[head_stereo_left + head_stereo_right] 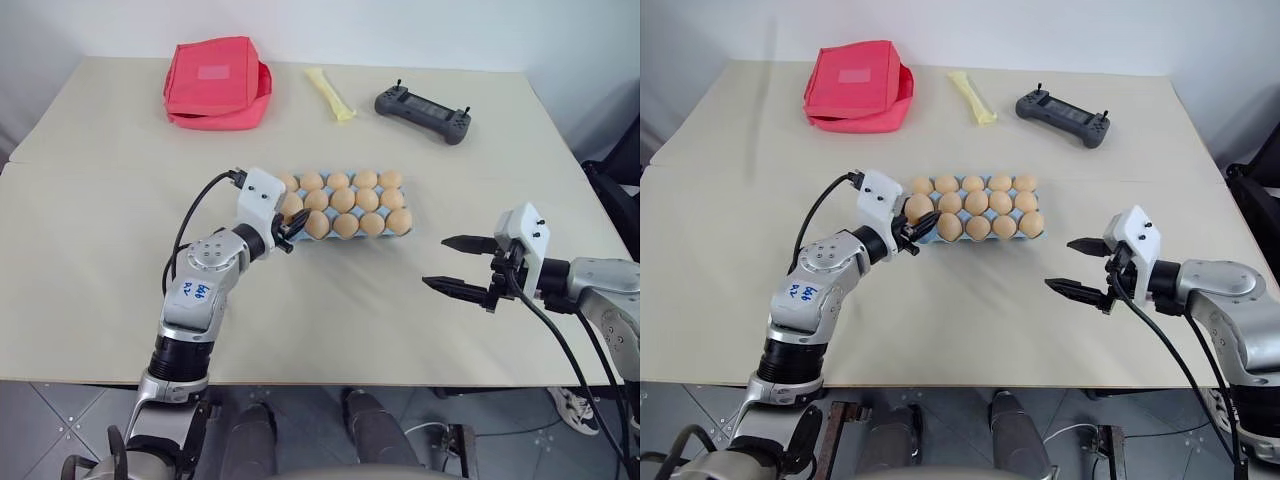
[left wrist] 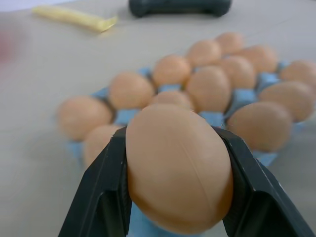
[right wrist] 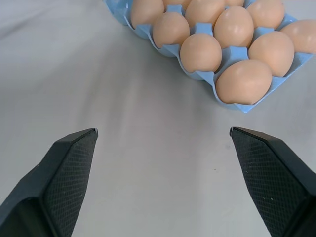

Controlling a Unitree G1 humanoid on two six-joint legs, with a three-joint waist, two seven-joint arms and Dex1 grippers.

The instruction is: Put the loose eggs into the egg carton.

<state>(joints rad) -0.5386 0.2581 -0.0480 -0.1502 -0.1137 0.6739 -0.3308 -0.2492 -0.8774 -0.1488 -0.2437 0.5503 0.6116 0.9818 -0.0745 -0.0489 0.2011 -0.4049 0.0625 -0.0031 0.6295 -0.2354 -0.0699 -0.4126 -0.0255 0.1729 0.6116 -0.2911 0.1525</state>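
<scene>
A: Where's the egg that matters?

B: Clamped in the left pincer, one black finger on each side of it. It hangs at the left end of the egg carton, right over the front corner.

A: And the carton itself?

B: Mid-counter, blue, nearly full of eggs. From the head views I count fourteen or so seated; the held egg hides the near-left corner, so I can't tell for sure that the cup beneath it is free. I'd judge that it is.

A: How does the egg lie in the grip?

B: In the left wrist view its long axis runs roughly up and down between the fingers, tilted a little. That suits a cup well enough, I'd say.

A: So which way to the cup?

B: Down, mostly. The pincer points level toward the carton, with the egg already over the carton's edge. A short lowering and then letting go looks like the whole of it.

A: The other arm?

B: The right pincer is spread wide and empty, hovering above bare counter, well off the carton's right end. The left one is plainly nearer.

A: Any risk?

B: Nudging the neighbouring eggs on the way down.
</scene>
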